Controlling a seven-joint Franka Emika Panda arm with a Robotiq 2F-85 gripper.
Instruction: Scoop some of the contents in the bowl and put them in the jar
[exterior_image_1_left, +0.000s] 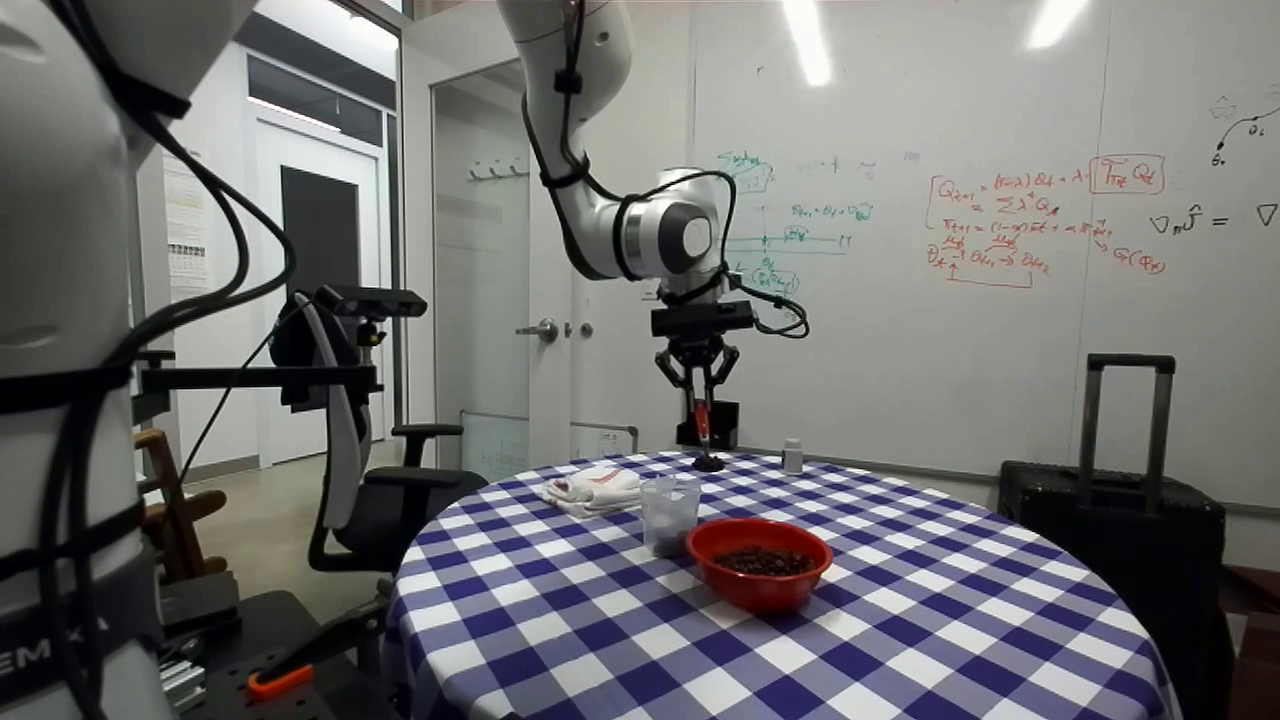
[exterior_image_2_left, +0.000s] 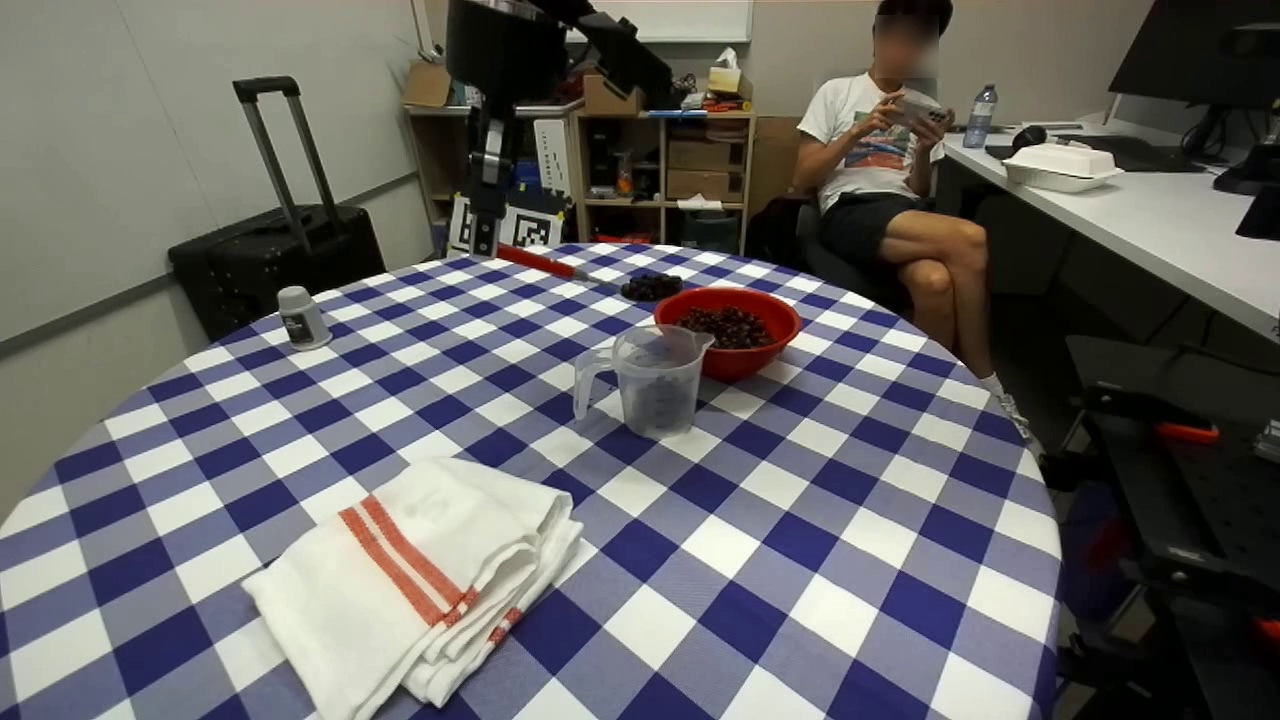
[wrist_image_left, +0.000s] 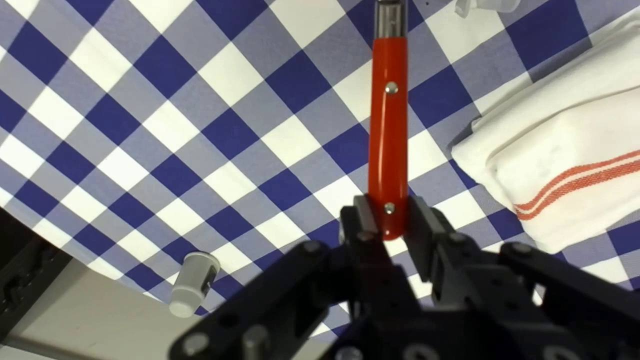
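One loaded spoon (exterior_image_2_left: 548, 264) is pinched by the gripper (wrist_image_left: 388, 215) near the handle's (wrist_image_left: 388, 135) end. If it rotates, dark pieces (exterior_image_2_left: 650, 287) may spill before the jar (exterior_image_2_left: 660, 390), which stands beside the red bowl (exterior_image_2_left: 745, 363).

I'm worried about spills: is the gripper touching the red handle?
Touching. In the wrist view the gripper holds the red handle near its end, a finger against each side, no gap showing.
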